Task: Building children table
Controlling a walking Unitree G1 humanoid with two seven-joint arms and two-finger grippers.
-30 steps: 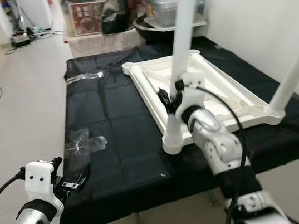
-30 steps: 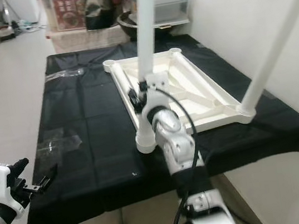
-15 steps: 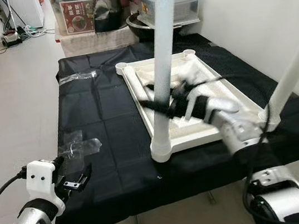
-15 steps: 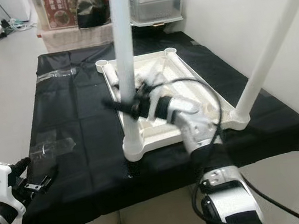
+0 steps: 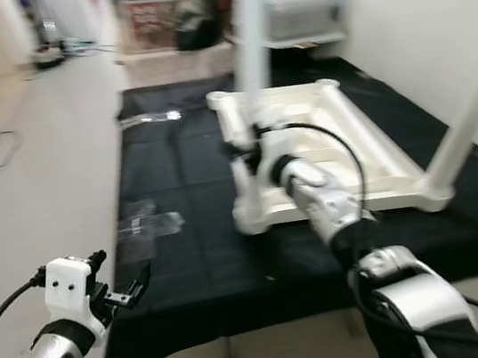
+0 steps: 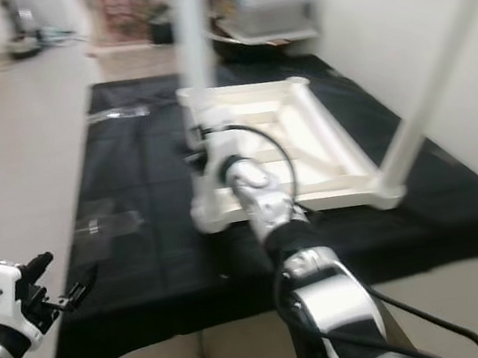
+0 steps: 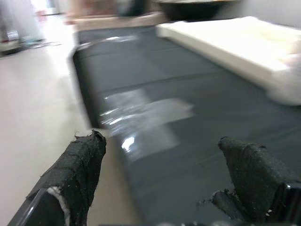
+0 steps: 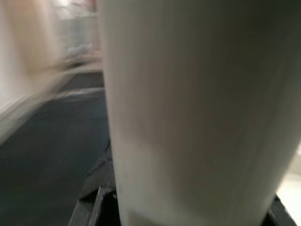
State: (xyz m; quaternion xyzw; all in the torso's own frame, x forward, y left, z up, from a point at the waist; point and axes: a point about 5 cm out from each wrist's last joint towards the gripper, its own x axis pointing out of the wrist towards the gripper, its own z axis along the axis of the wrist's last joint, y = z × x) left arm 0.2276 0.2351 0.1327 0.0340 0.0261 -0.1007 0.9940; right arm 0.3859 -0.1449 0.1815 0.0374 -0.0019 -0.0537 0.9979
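A white children's table top (image 5: 368, 137) lies upside down on a table draped in black cloth (image 5: 198, 266). One white leg (image 5: 250, 60) stands upright in its near left corner socket (image 5: 249, 218). My right gripper (image 5: 246, 148) is shut on this leg a little above the socket. In the right wrist view the leg (image 8: 197, 108) stands close between the black fingers (image 8: 94, 207). A second white leg (image 5: 472, 113) rises from the near right corner. My left gripper (image 5: 124, 282) hovers open by the cloth's front left edge, its fingers (image 7: 80, 165) spread wide and holding nothing.
A clear plastic wrapper (image 5: 147, 224) lies on the cloth left of the table top, and another (image 5: 153, 118) lies farther back. Storage boxes and bags (image 5: 161, 15) are stacked behind the table. A white wall (image 5: 429, 6) runs along the right. Open tiled floor (image 5: 31, 174) lies to the left.
The whole view has swung and blurred, so the camera moved. My right forearm has come back from reaching across from the right, its gripper still on the leg. The left gripper holds its pose.
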